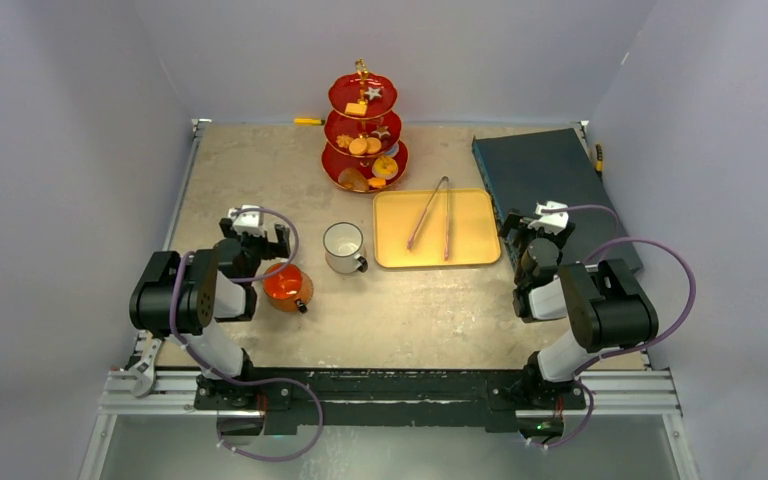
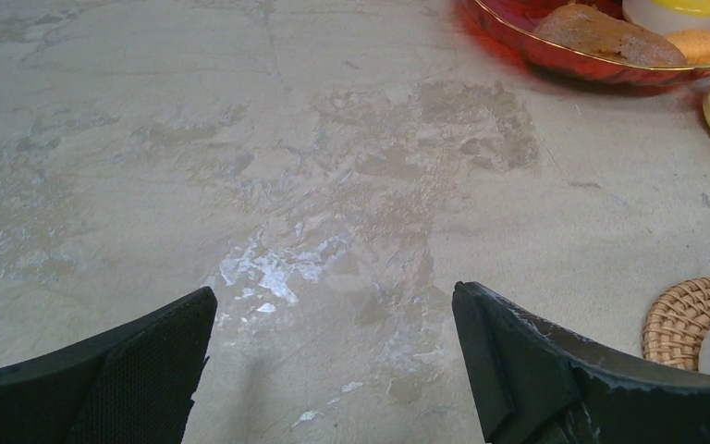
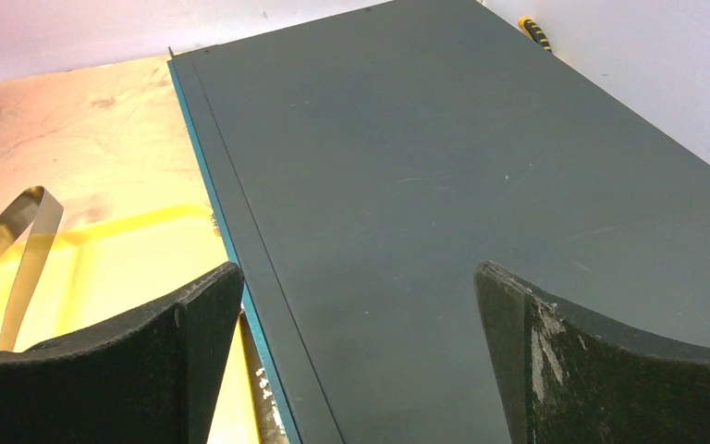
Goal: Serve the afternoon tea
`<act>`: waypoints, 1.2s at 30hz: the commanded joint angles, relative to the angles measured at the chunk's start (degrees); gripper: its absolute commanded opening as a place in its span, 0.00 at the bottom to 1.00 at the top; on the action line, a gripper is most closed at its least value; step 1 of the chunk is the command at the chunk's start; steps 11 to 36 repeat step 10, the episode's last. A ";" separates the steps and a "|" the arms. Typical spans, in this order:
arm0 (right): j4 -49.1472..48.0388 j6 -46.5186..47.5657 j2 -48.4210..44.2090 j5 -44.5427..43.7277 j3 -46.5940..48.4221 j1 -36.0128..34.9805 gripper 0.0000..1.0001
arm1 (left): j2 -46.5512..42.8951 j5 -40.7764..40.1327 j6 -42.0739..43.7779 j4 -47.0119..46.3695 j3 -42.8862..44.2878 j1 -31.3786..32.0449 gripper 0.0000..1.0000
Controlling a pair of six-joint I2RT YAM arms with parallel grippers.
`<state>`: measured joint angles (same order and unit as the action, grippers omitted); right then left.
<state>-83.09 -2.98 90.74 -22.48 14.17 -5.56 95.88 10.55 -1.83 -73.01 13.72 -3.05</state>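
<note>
You're hovering left gripper [image 2: 333,310] and right gripper [image 3: 361,282] released, empty; stand [image 1: 365,130] is sitting far-centre, white mug [image 1: 342,247] mid-table. Probably going for tongs [image 1: 430,215]: be squaring over both blades before closing

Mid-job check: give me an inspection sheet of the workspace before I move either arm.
Surface: beige stone-look table, worn whitish patches.
Job's things: red three-tier stand at the back, pastries on it; white mug and orange mug near the left arm.
Clutter: tongs on the yellow tray; dark flat case at right; yellow-handled tool at back.
Grippers: left gripper and right gripper both open, fingers empty.
Cables: purple cables loop off both arms.
Surroundings: plain pale walls.
</note>
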 commanded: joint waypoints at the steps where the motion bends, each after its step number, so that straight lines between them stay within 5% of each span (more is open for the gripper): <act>1: -3.27 0.41 -0.59 0.52 0.50 0.11 0.98 | -0.34 -0.96 1.12 -1.69 1.27 0.89 0.99; 36: -3.18 0.38 -0.56 0.51 0.50 0.11 0.98 | -0.51 -1.99 1.56 -1.14 1.34 1.55 0.99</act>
